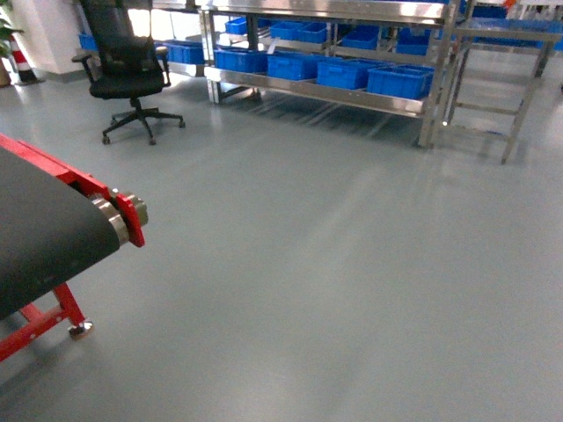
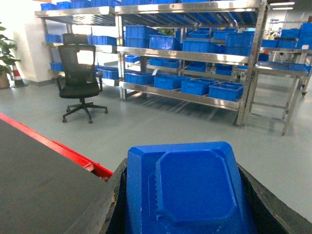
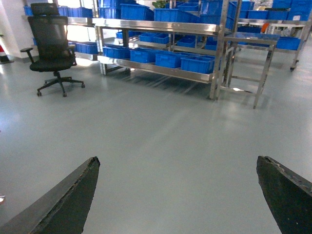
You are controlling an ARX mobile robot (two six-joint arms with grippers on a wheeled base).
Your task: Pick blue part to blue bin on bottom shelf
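Head view: blue bins (image 1: 400,81) (contents unseen) line bottom shelf (image 1: 325,93).

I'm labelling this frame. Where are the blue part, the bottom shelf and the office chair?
blue part (image 2: 187,190): left wrist view, on its raised top face.
bottom shelf (image 1: 352,96): head view, on the steel front lip.
office chair (image 1: 132,57): head view, on the black backrest.

L hand (image 2: 183,195) clamped on part, R hand (image 3: 178,195) spread wide.

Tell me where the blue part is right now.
In the left wrist view, the blue part sits clamped in the left hand, beside the conveyor belt.
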